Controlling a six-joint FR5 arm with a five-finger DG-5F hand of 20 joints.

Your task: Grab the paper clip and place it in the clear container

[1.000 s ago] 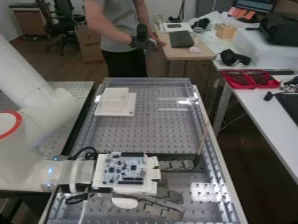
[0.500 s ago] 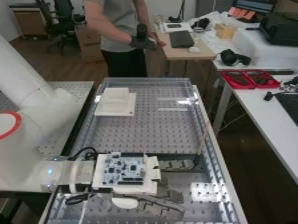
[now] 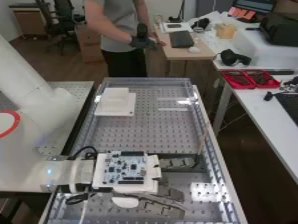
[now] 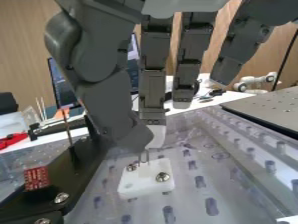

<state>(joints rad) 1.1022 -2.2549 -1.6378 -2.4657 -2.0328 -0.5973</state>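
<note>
High view: my hand (image 3: 171, 194) is over the near end of the clear-walled tray (image 3: 149, 131), circuit board (image 3: 124, 169) on top of me. White block (image 3: 125, 202) low, near my fingers. White stepped piece (image 3: 116, 103) farther up the tray.

Wrist view: thumb and one fingertip nearly together, narrow pinch on the top of the paper clip (image 4: 148, 157); other fingers fairly straight. Clip's upright, thin wire legs down at the white block, between two screws (image 4: 162, 176). Red part (image 4: 36, 178) sits on black mount (image 4: 73, 172).
</note>
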